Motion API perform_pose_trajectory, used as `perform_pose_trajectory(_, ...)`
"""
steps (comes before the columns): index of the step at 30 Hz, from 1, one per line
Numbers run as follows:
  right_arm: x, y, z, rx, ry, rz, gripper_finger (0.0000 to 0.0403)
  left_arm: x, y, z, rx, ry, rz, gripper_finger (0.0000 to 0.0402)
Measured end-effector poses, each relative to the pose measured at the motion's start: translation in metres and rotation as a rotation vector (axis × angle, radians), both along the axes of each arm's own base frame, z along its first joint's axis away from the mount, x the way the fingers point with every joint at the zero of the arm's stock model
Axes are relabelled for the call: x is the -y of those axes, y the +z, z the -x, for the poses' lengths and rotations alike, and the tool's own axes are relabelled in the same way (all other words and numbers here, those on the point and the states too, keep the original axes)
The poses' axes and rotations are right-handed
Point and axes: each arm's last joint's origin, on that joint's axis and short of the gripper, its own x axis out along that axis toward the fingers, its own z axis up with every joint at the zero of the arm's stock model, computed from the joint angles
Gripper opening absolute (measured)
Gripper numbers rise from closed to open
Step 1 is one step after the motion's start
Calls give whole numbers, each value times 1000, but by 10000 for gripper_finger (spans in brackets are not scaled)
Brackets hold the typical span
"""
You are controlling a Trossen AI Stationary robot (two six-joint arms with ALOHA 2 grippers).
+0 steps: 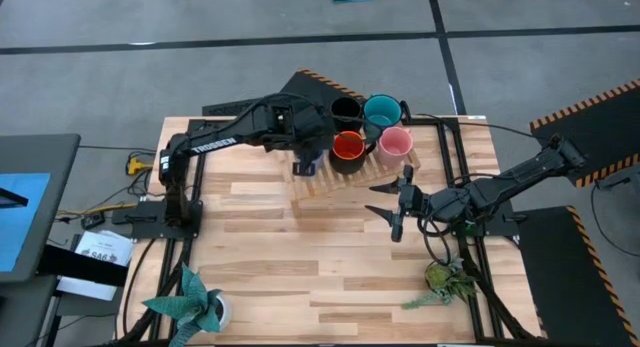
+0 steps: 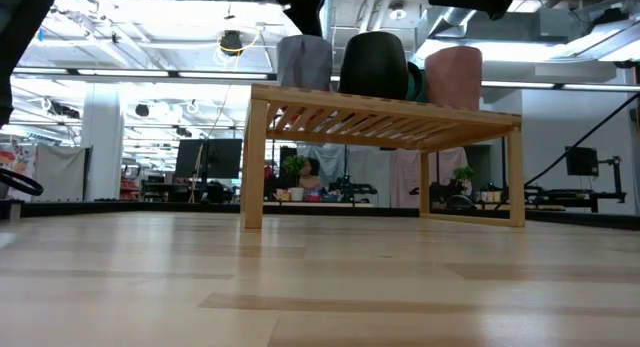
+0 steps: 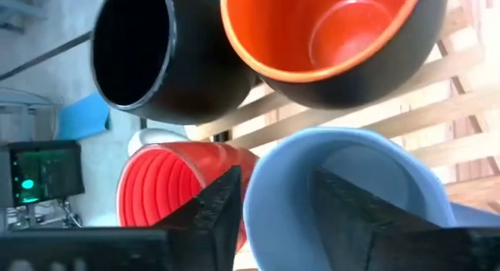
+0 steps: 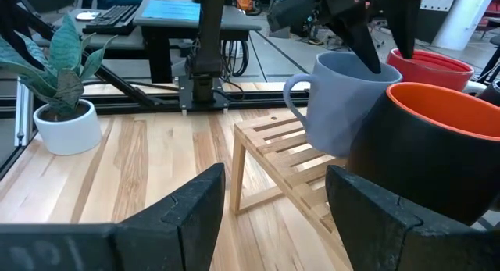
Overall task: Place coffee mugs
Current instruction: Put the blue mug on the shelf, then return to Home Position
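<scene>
The wooden table bears a slatted wooden rack and 2 potted plants. On the rack stand glossy mugs: black, teal, orange-lined, pink. The left gripper straddles the light blue mug's rim, fingers parted. The right gripper hovers open nearby.

Table top: pale wood planks, smooth with a satin sheen.
Slatted rack: light unfinished-looking wood, matt.
Light blue mug: glazed ceramic, smooth, softly glossy.
Orange-lined mug: glossy glaze, black outside.
Red mug: ridged, shiny interior.
Right gripper fingers: dark, textured matt plastic.
</scene>
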Motion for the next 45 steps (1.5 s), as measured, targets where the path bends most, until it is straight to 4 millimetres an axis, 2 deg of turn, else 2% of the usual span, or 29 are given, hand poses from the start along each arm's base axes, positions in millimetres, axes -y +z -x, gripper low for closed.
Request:
perform_pose_trajectory(8, 0, 0, 0, 0, 0, 1, 249, 7, 18, 7, 27, 25, -43, 194)
perform_pose_trajectory(12, 0, 0, 0, 0, 0, 1, 249, 24, 39, 19, 91, 20, 40, 198)
perform_pose_trajectory(19, 0, 0, 0, -1, 0, 1, 249, 60, 57, 51, 214, 44, 250, 199)
perform_pose_trajectory(22, 0, 0, 0, -3, 10, 0, 249, 72, 66, 63, 358, 104, 191, 199)
perform_pose_trajectory(25, -1, 0, 0, -7, 45, -8, 249, 87, 67, 81, 456, 52, 173, 199)
perform_pose_trajectory(29, -1, 0, 0, -7, 53, -9, 249, 102, 42, 105, 579, -58, 173, 199)
perform_pose_trajectory(38, -1, 2, -1, 1, 58, 37, 249, 101, -67, 164, 955, -236, 232, 199)
perform_pose_trajectory(43, -2, 5, -1, 24, 64, 75, 249, 100, -108, 187, 1098, -320, 281, 199)
perform_pose_trajectory(45, -2, 5, -1, 26, 64, 79, 249, 99, -118, 192, 1139, -345, 282, 199)
